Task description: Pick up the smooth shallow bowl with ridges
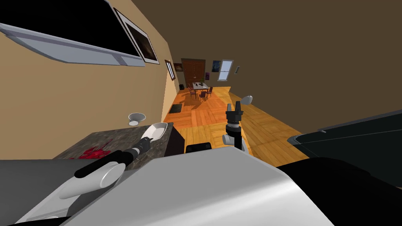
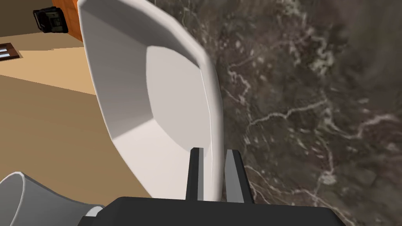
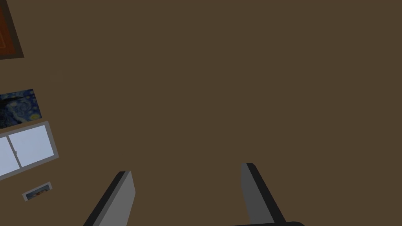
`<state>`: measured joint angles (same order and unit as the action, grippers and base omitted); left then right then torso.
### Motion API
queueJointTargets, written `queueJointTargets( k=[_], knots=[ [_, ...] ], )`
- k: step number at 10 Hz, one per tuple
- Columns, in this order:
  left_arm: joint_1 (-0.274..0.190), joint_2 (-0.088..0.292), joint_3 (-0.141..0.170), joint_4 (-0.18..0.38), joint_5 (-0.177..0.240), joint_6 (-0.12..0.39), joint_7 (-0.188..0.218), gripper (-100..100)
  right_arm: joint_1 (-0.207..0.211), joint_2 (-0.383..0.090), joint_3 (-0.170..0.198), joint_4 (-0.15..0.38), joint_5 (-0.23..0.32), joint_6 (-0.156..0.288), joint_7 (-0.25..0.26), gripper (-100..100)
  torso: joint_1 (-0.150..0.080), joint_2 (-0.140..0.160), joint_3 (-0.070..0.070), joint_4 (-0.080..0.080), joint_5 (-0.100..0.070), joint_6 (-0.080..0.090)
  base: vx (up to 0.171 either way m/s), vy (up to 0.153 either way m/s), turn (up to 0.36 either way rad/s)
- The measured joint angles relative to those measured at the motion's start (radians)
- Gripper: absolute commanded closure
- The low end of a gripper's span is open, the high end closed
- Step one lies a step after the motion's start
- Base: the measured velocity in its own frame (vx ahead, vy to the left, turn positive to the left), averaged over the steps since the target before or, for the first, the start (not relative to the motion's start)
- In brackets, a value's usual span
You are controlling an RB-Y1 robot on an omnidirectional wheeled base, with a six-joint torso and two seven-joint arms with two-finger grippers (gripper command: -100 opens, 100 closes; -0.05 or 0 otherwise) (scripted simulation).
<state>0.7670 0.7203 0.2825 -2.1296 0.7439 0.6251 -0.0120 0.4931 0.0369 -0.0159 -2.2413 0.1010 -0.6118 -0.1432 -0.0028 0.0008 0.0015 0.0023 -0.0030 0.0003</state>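
Grip on the white bowl (image 2: 157,98) looks thin, the left tool (image 2: 214,157) closed narrow on just its rim at the far end of the dark marbled table (image 2: 314,98), so raise it slowly and steadily lest it pivot; the right tool (image 3: 185,168) stands wide.

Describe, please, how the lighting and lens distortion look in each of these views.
Head view: the wide lens rolls and splays the walls; the white bowl reads bright against the marbled counter. Left wrist view: soft tones step across the bowl's facets at the left gripper. Right wrist view: the right gripper, fingers open, flatly lit.
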Motion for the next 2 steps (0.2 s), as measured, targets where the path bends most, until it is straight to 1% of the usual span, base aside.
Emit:
queueJointTargets(
  k=[1, 2],
  knots=[
    [0.011, 0.006, 0.009, -0.016, 0.008, 0.003, 0.001, 100, 0.0, 0.0, 0.0, 0.0, 0.0, 0.0, 0.0, 0, 0.0, 0.001, 0.001, 0.0, 0.0, 0.0, -0.012, 0.001, 0.017],
    [0.013, 0.007, 0.01, -0.018, 0.009, 0.004, 0.001, 0, 0.0, 0.0, 0.0, 0.0, 0.0, 0.0, 0.0, 0, -0.001, 0.001, 0.001, 0.0, 0.0, 0.001, 0.0, 0.0, 0.0]
  ],
)
